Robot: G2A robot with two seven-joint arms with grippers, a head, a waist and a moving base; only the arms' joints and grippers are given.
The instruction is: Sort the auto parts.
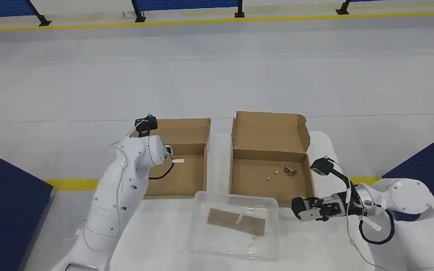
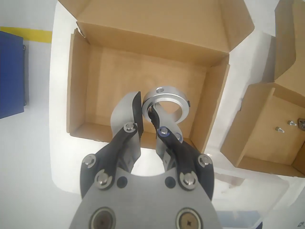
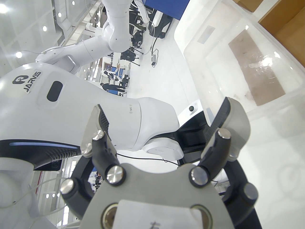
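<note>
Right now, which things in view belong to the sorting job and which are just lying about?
Job: shaft collar in the left gripper's jaws; left cardboard box; right cardboard box holding small screws; clear plastic bin; open right gripper.
Lying about: blue cabinet; yellow floor line.

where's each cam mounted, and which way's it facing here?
Top view: above the arms, facing down at the white table, left brown cardboard box, right brown cardboard box and clear plastic bin; left arm and right arm show.
Left wrist view: on the left wrist, looking down into the left box; left gripper fingers pinch a silver metal ring.
Right wrist view: on the right wrist, facing sideways across the bin toward the robot; right gripper fingers open.
Shared: top and left wrist views show both boxes.
</note>
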